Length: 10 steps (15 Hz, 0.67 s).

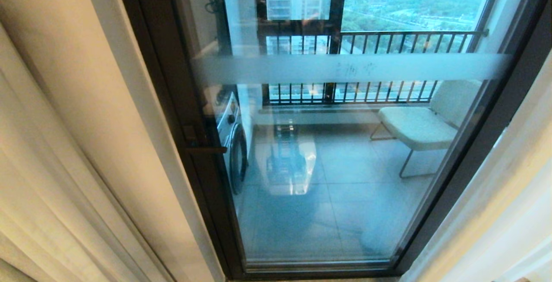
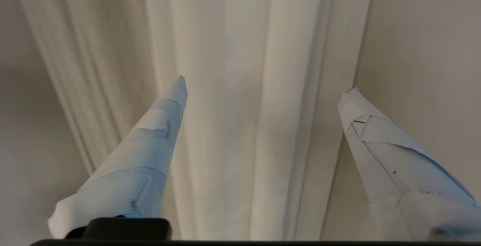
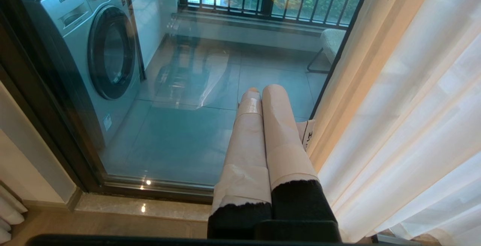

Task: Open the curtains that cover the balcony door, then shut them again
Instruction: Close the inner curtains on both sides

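Since the curtains point(image 1: 64, 152) are bunched at both sides, the balcony door point(image 1: 345, 152) is uncovered: clear glass, dark metal frame, one frosted band across. Left gripper point(image 2: 263, 88) faces the heavy pleated beige drape on the left side, taped fingers point(image 2: 165, 118) spread wide, nothing between them; looks lined up to grab a fold for closing. Right gripper point(image 3: 263, 91) parked low by the thin white sheer point(image 3: 413, 125), fingers pressed together, holding nothing
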Motion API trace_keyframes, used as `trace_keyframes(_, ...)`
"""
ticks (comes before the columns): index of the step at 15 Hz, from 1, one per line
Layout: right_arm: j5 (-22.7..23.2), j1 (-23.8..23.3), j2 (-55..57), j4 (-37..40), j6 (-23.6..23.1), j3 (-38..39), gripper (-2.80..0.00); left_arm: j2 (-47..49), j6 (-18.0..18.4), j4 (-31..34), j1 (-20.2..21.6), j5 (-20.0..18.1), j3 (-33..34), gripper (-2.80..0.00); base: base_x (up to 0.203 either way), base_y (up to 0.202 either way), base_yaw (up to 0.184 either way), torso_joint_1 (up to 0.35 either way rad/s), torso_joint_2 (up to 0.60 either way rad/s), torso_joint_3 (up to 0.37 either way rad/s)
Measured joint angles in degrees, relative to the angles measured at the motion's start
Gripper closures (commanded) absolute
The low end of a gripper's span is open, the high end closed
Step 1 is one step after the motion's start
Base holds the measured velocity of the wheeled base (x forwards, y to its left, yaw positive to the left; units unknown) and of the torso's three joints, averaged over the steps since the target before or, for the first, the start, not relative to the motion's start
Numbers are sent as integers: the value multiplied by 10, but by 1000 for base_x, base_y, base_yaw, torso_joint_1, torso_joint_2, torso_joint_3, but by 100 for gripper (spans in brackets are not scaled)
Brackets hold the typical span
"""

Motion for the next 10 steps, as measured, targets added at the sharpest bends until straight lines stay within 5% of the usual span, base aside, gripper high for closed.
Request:
trace_keyframes(4, 0, 0, 0, 0, 0, 0, 0, 33, -8, 6, 18, -2, -35, -280, 0, 0, 0, 0, 0, 0)
trace_keyframes(10, 0, 0, 0, 0, 0, 0, 0, 71, -78, 70, 57, -11, -72, -280, 0, 0, 0, 0, 0, 0)
